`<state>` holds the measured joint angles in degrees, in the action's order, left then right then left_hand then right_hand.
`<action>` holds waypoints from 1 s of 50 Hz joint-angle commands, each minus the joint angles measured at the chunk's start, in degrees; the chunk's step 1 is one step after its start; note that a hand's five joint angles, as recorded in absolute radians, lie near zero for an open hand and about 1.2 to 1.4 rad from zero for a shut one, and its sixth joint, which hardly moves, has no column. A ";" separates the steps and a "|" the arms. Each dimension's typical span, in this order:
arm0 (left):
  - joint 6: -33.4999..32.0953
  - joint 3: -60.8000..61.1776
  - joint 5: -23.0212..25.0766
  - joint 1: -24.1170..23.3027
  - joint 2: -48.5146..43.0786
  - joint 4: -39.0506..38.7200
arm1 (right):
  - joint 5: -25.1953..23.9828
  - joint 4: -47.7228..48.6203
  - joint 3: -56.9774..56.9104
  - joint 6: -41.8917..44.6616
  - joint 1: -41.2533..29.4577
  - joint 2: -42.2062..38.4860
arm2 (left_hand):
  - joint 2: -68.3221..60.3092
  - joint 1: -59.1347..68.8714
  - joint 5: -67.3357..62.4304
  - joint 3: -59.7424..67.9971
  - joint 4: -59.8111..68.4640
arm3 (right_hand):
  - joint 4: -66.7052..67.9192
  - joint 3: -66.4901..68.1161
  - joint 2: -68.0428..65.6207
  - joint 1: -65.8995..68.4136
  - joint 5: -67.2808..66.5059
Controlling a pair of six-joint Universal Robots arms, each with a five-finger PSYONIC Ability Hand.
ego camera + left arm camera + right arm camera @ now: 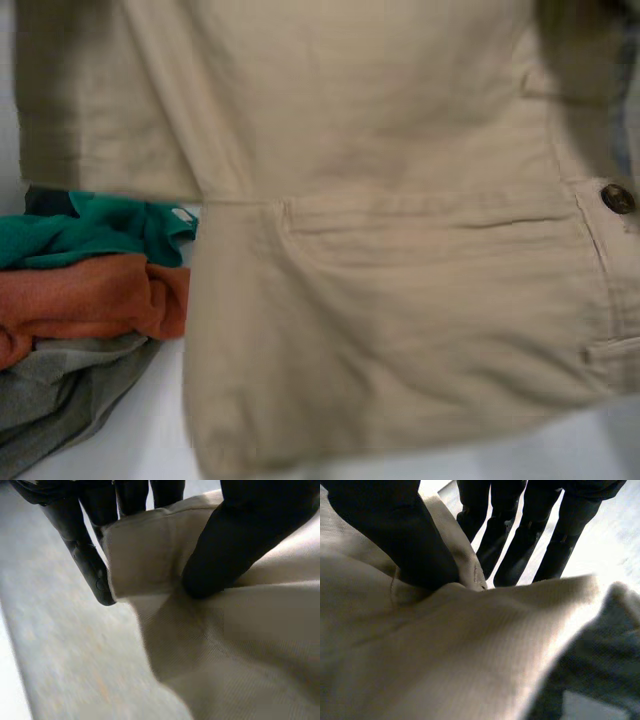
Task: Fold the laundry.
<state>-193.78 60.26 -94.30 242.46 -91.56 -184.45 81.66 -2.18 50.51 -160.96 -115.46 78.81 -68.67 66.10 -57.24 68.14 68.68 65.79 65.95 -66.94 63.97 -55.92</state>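
Holding beige garment (400,300) up close to head camera, well off the table, button (617,198) toward robot's right. Pinches a folded edge in left hand (240,545) — thumb on one face, fingers (87,565) behind. Same for right hand (405,545): clamps another edge of it, thumb against fingers (520,545).

Reads as lift-and-spread before laying out. To do it well: hold both pinches tight, pull the held edge level and taut, lower evenly onto bare white table (150,445), clear of the pile.

Farther back, at left: green garment (100,228), orange one (90,298), grey one (60,390), heaped together.

Can't tell garment type — cut off on most sides. Can't identify dark blurred patch (600,655) beside the right hand's cloth. Can't see what lies behind the garment.
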 commanded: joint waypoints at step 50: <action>13.08 49.06 11.68 1.35 -1.25 25.11 | -17.67 -17.18 46.49 36.23 10.69 -1.82 | 47.69 -45.12 46.26 -47.17 -47.71 | -31.74 -31.90 32.88 -29.91 31.87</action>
<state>-182.79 101.18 -86.46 243.92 -92.80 -158.71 69.84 -21.94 86.00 -128.66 -107.76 76.56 -17.09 17.31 -7.37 17.05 17.37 27.12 27.16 -26.98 27.37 -17.46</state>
